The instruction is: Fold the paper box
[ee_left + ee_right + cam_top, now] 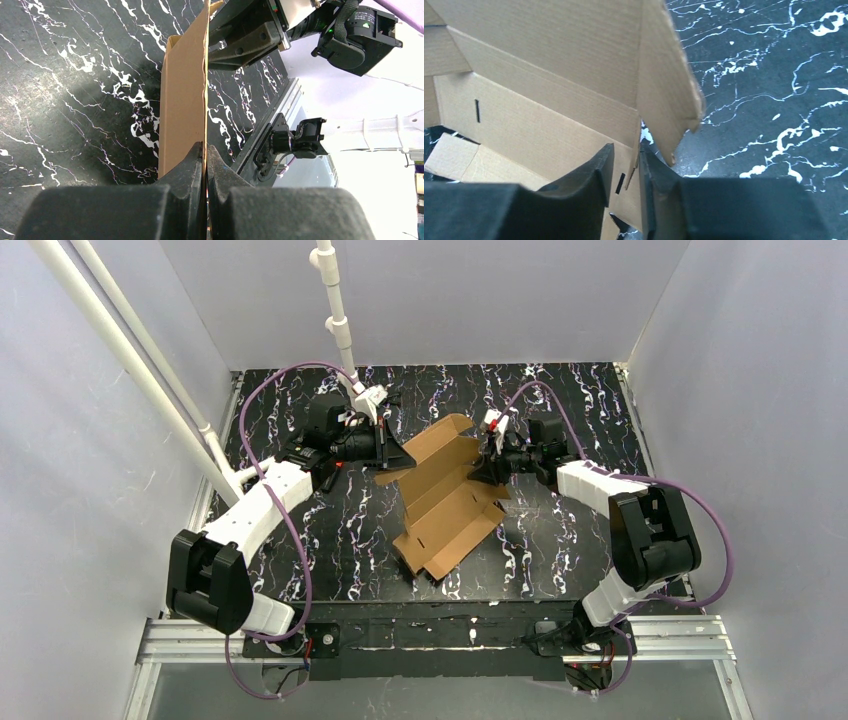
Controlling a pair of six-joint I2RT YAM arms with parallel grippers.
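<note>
The paper box (445,502) is a brown cardboard piece, partly folded, standing tilted in the middle of the black marbled table. My left gripper (400,456) is shut on its upper left flap. In the left wrist view that flap (182,90) runs edge-on between the closed fingers of the left gripper (205,150). My right gripper (490,468) is at the box's right side. In the right wrist view the right gripper (627,150) stands open astride a side flap (664,85). Its right finger (650,165) touches the cardboard and the left finger (599,165) is apart from it. Slots show in the box's inner panel (549,60).
The table (300,540) is walled in by white panels on three sides. A white pipe (335,310) hangs down at the back, and slanted pipes (140,370) stand at the left. An aluminium rail (430,635) runs along the near edge, by both arm bases.
</note>
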